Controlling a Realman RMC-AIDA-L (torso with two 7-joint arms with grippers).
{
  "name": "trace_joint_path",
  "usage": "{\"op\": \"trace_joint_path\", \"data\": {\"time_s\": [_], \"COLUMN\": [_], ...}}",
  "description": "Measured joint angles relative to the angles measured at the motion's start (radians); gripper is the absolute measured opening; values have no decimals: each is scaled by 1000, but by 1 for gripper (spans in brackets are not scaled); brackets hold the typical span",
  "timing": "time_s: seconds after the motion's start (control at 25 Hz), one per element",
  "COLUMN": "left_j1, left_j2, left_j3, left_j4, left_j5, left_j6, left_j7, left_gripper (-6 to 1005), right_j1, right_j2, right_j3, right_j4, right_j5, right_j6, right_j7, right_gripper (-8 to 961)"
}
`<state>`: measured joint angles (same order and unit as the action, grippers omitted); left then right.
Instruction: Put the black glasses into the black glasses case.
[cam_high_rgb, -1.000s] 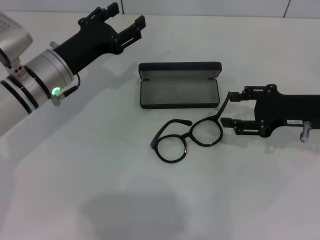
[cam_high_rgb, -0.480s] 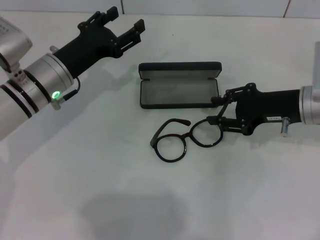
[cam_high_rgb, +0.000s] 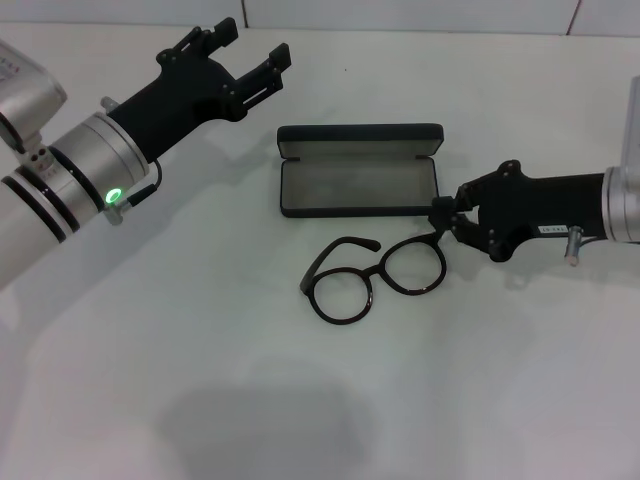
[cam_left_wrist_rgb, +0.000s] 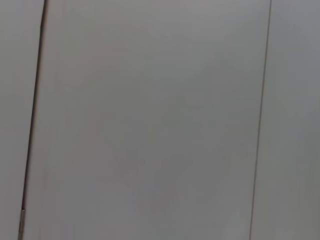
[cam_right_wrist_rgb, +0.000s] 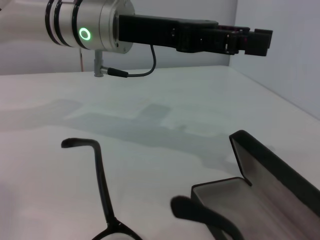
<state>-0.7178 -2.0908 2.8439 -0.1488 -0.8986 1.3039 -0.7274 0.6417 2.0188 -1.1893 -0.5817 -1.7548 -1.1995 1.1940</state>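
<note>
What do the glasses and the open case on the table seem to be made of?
Glasses: likely glossy black plastic, since the thick round rims catch small highlights; lenses look clear. Case: a stiff matte black shell, maybe plastic or leatherette, with a dull grey lining that looks like felt.

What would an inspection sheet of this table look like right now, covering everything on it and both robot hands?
Surface: white table, shadows only on the bare part.
Job's things: black glasses lie outside the case, lenses toward the near side; black glasses case lies open behind them, grey lining showing, nothing inside.
Clutter: nothing seen.
Grippers: right gripper is at the glasses' right end, shut on the temple arm by the hinge; left gripper hangs open above the table's far left, apart from both things.
Cables: short black cable loops at the left wrist.
Surroundings: plain wall with panel seams.
</note>
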Motion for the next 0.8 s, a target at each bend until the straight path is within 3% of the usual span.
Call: {"op": "trace_joint_path", "data": {"time_s": [0.16,0.44,0.8], "left_j1": [0,6,8], "left_j2": [0,0,0], "left_j3": [0,-1,-2], "left_j4": [0,0,13], "left_j5": [-1,-2,-4], "left_j6": [0,0,2], "left_j7": [0,0,-2], "left_gripper": [801,800,797], "right_j1": [-2,-76,-162], "right_j2": [-2,3,1], "right_j3": [5,6,8], "right_j4": [-7,-131,-158], "right_j5": [3,28,325], "right_j6": [0,-5,-35], "right_j7": [0,-6,-205], "right_gripper": [114,43,24]}}
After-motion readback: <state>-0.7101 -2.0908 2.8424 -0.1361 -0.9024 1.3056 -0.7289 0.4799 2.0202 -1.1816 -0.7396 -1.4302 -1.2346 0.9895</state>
